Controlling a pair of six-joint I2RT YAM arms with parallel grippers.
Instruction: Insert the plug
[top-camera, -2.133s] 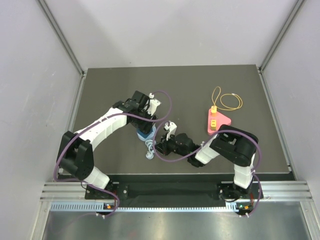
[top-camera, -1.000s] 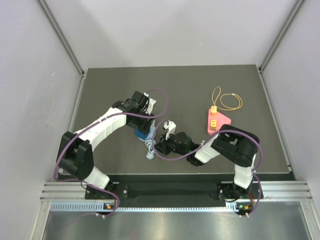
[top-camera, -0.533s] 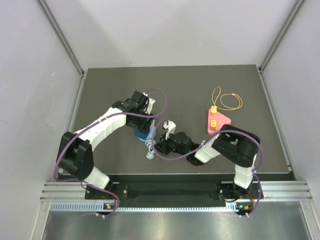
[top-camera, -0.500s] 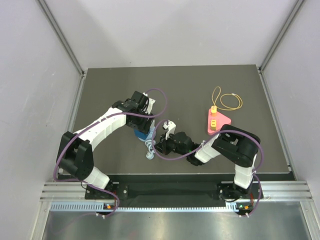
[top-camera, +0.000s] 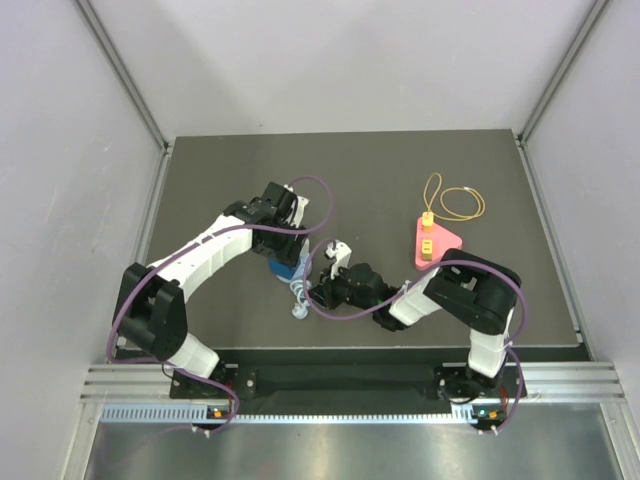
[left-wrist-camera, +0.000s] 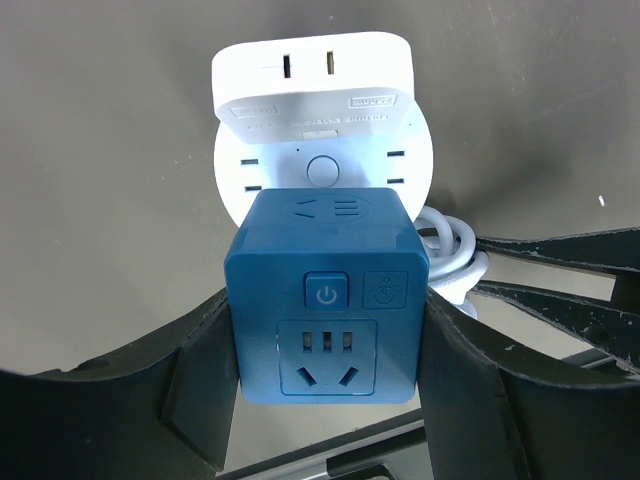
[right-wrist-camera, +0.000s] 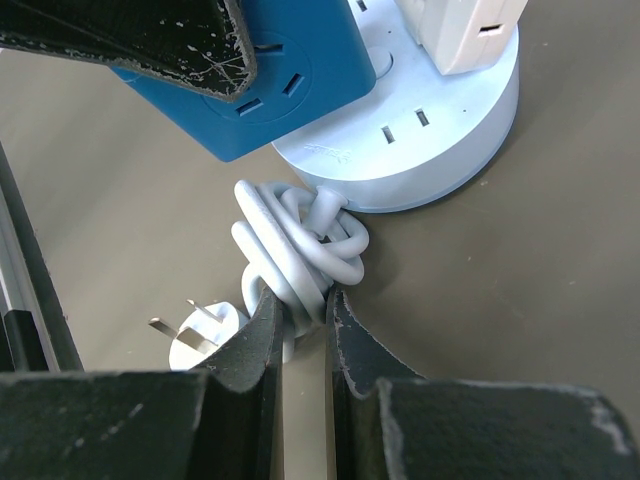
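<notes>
A dark grey tabletop lies inside pale walls. The left jaws grip a blue cube adapter, with the black fingers pressed flat against its two opposite sides. The cube's face with a power button and a socket looks up at the wrist camera. The cube sits over one part of a round white socket hub and reaches past the hub's rim. Whether its pins are seated in the hub cannot be seen.

On the hub's top, on the side away from the cube, stands a white adapter with two slots in its upper face.

The right jaws are nearly closed, pinching a strand of the knotted white cable. That bundle lies on the tabletop, touching the hub's rim below the cube. A white plug with bare prongs lies flat just beyond the bundle, on the side away from the hub.

Well apart from the hub, to its right in the top view, sits a pink wedge block carrying a yellow piece. A loop of yellow wire lies just behind the block.
</notes>
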